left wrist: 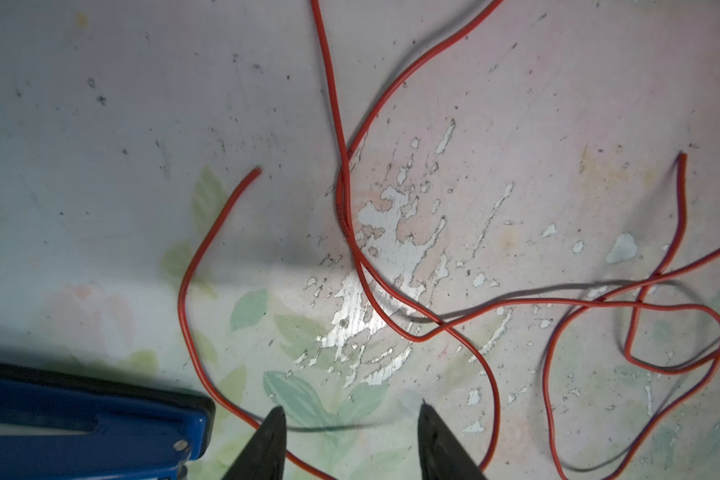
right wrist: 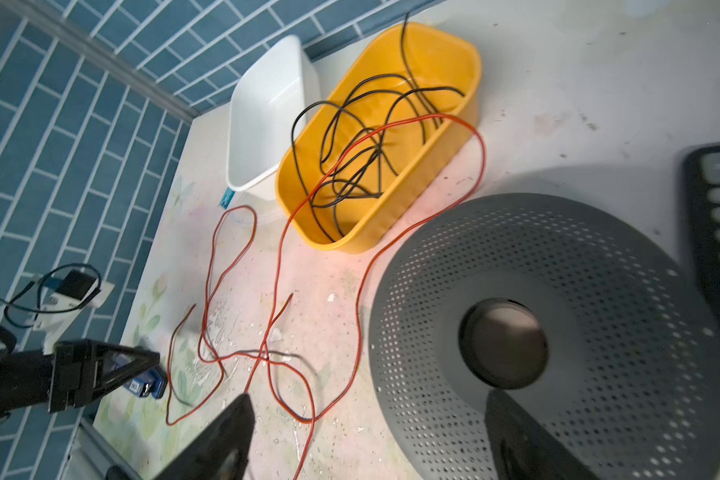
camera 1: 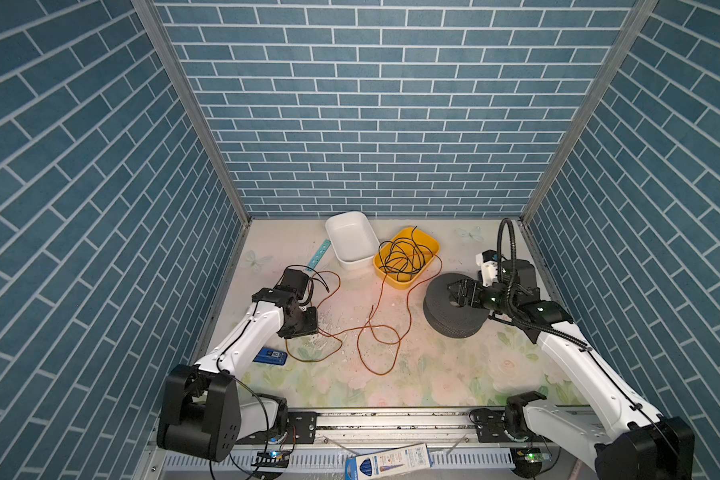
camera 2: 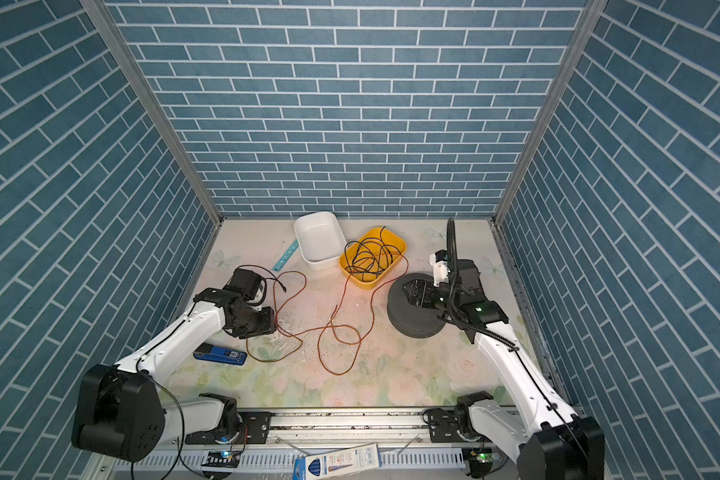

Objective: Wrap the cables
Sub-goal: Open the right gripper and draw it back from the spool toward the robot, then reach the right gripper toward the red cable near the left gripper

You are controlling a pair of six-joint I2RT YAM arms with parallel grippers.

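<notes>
In both top views the orange wire (camera 1: 381, 373) lies in loose loops in the middle of the flowery table (camera 1: 441, 374), between the two arms. Its far part goes up into the yellow tub (camera 1: 430, 244) and rests on the black wires (camera 1: 404, 257) in there. The left gripper (camera 1: 304, 326) points down at the left side of the loops, and the blue stapler (camera 1: 270, 356) is close by on its near side. The right gripper (camera 2: 413, 291) hangs over the grey drum (camera 2: 412, 328) with little holes, to the right of the wire and apart from it. A white tub (camera 2: 320, 239) stands left of the yellow one. In the left wrist view the left gripper (left wrist: 350, 409) has its fingers apart, and nothing is pinched between them. The wire runs on the table under one fingertip (left wrist: 276, 419), and two loose ends show farther out. In the right wrist view the right gripper (right wrist: 366, 415) is spread wide and holds nothing. One finger is over the drum (right wrist: 558, 257). A strand of the wire (right wrist: 360, 282) curves just beside the drum's rim, and more loops lie on the table by the other finger.
</notes>
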